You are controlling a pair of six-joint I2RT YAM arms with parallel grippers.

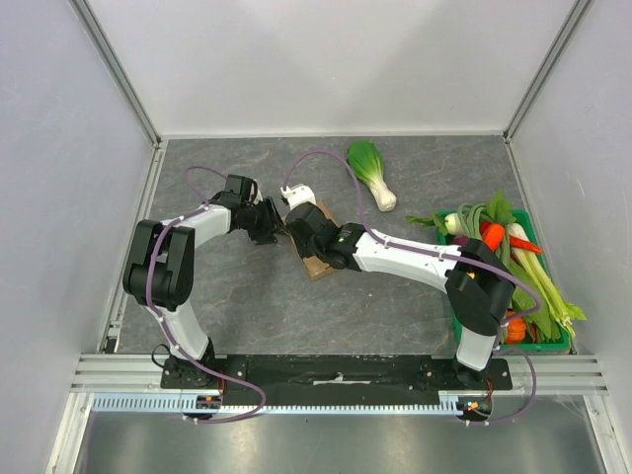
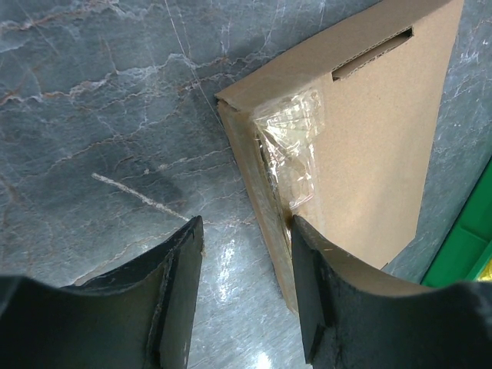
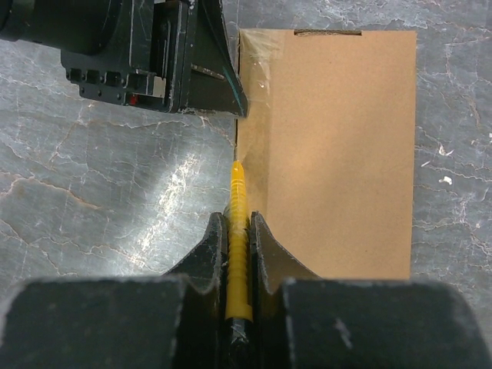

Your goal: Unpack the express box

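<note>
We see right gripper [image 3: 238,224] pinching yellow tool [image 3: 237,188], tip on express box [image 3: 338,154] taped long edge; left gripper [image 2: 246,227] spread, straddling same edge; green crate [image 2: 465,246] at 3 o'clock, apart.

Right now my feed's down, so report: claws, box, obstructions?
Left claw open at taped edge of express box. Right claw shut on yellow cutter, tip at that edge. Left claw ahead of cutter.

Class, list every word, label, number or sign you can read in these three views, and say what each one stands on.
No text can be read in any view.
The express box: plain brown cardboard with clear tape, no print or label.
The yellow tool: no lettering visible.
The green crate: no lettering visible on the part shown.
</note>
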